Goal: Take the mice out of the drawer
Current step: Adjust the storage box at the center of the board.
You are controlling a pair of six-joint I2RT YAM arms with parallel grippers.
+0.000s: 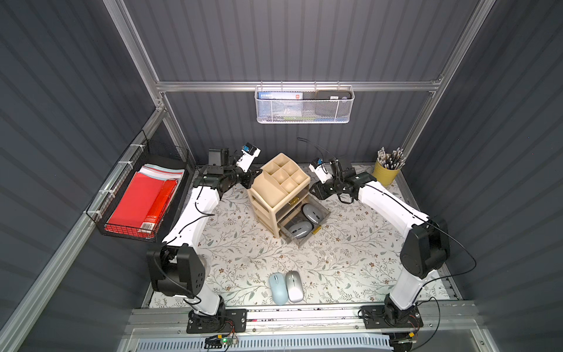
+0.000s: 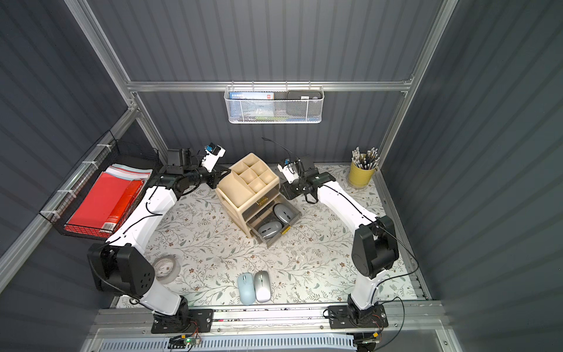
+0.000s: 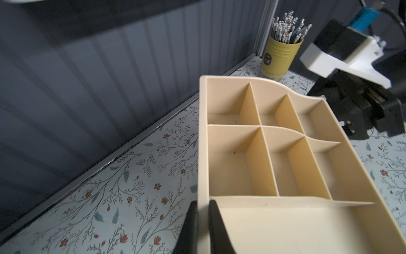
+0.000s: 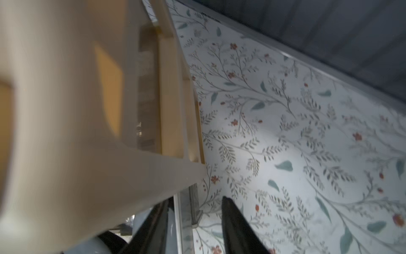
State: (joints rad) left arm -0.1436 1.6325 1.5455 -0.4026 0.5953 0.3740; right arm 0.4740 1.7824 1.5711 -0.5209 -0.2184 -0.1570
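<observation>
A beige organizer (image 1: 275, 186) stands mid-table with its clear bottom drawer (image 1: 300, 240) pulled out. Two grey mice (image 1: 313, 212) (image 1: 300, 229) lie inside the drawer, seen in both top views. A pale blue mouse (image 1: 278, 288) and a silver mouse (image 1: 294, 286) rest side by side on the table near the front edge. My left gripper (image 3: 202, 203) is shut on the organizer's left wall rim (image 3: 203, 154). My right gripper (image 4: 197, 199) is open at the organizer's right side, its fingers higher than the clear drawer and pinching nothing.
A yellow cup of pencils (image 1: 386, 173) stands at the back right corner. A black wire basket with red folders (image 1: 143, 201) hangs on the left wall, a white mesh basket (image 1: 304, 105) on the back wall. A tape roll (image 2: 166, 268) lies by the left arm's base.
</observation>
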